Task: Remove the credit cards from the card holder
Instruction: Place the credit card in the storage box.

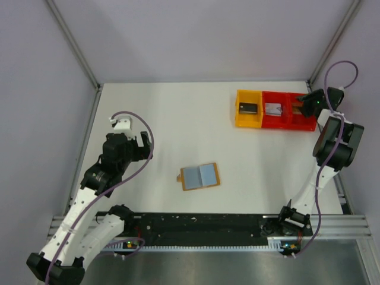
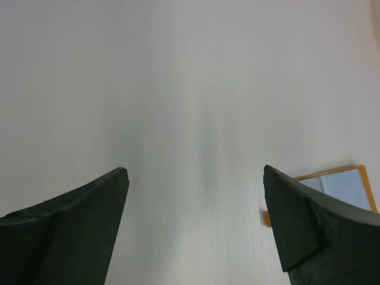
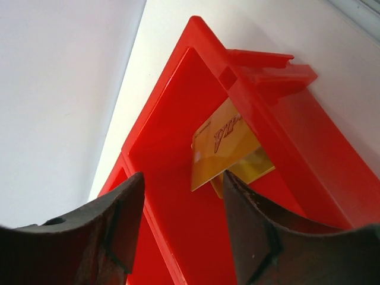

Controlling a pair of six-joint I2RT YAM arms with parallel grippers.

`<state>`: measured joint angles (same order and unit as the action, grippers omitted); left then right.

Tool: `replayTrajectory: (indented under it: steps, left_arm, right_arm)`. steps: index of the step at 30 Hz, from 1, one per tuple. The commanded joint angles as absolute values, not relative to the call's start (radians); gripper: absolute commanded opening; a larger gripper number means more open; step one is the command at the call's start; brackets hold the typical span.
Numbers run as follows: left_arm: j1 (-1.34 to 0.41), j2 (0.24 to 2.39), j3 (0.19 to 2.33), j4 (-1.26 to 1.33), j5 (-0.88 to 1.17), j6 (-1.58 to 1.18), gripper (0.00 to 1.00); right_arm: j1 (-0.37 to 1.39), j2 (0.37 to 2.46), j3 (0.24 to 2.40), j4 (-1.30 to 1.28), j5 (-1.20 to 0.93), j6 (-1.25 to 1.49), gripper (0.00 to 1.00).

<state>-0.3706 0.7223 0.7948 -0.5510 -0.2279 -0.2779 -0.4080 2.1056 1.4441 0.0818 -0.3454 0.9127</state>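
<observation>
The card holder (image 1: pixel 200 177) lies open on the white table, a tan wallet with its grey-blue inner face up. I cannot tell separate credit cards from that face. Its corner also shows in the left wrist view (image 2: pixel 343 185). My left gripper (image 1: pixel 143 146) is open and empty to the wallet's left, over bare table (image 2: pixel 196 172). My right gripper (image 1: pixel 309 104) is open over the rightmost red tray (image 3: pixel 178 142), jaws apart (image 3: pixel 183 178). A gold card with "VIP" lettering (image 3: pixel 222 148) leans in that tray just beyond the fingertips, its lower corner hidden behind one finger.
A yellow tray (image 1: pixel 239 116) holds a black rectangle (image 1: pixel 248 108). The middle red tray (image 1: pixel 274 122) holds a silver one (image 1: pixel 273 109). The trays stand in a row at the back right. Grey walls and metal rails border the table.
</observation>
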Motion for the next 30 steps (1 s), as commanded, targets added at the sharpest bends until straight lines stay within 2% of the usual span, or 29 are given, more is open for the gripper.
replayTrajectory:
  steps: [1,10,17,23,30]
  left_arm:
    - [-0.365,0.706,0.799,-0.535,-0.232,-0.268,0.98]
    - [-0.364,0.683,0.796,-0.534,-0.221,-0.273,0.97]
    - [-0.36,0.676,0.793,-0.52,-0.144,-0.298,0.97]
    - [-0.36,0.713,0.772,-0.492,-0.005,-0.389,0.98]
    - [-0.379,0.824,0.733,-0.453,0.27,-0.52,0.97]
  right_arm:
    - [-0.403,2.051,1.499,0.003,-0.295,0.847,0.59]
    - [-0.402,1.935,1.514,-0.163,-0.186,0.732,0.68]
    - [-0.331,1.683,1.387,-0.186,-0.138,0.647,0.78]
    - [-0.175,1.396,1.145,-0.186,-0.153,0.595,0.79]
    - [0.144,1.12,0.882,-0.199,-0.198,0.555,0.77]
